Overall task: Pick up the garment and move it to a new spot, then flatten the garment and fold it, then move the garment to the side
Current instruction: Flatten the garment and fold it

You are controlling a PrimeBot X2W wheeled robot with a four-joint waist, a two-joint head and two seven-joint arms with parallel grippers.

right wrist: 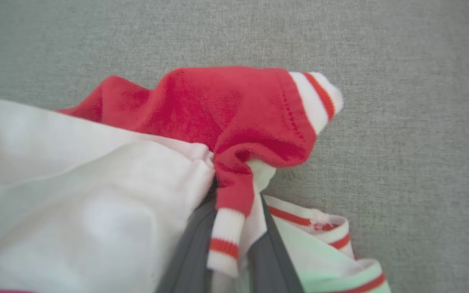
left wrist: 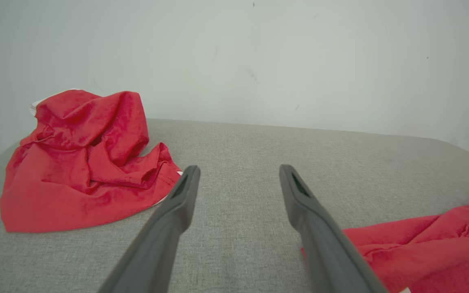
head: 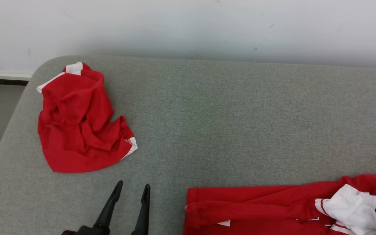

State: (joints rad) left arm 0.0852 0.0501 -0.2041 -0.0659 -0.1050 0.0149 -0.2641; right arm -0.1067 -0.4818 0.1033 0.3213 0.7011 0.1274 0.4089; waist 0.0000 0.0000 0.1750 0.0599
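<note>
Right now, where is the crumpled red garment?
In the head view the crumpled red garment lies on the left side of the grey surface, near its rounded far corner, just beyond the left fingers.

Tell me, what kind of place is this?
Probably an indoor robot practice room for folding clothes: a grey cloth-covered table stands against a bare white wall, with a crumpled red garment and a red-and-white garment on it.

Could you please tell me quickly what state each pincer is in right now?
Left pincer: open, holding nothing.
Right pincer: shut on the red fabric garment with white striped cuffs.
</note>
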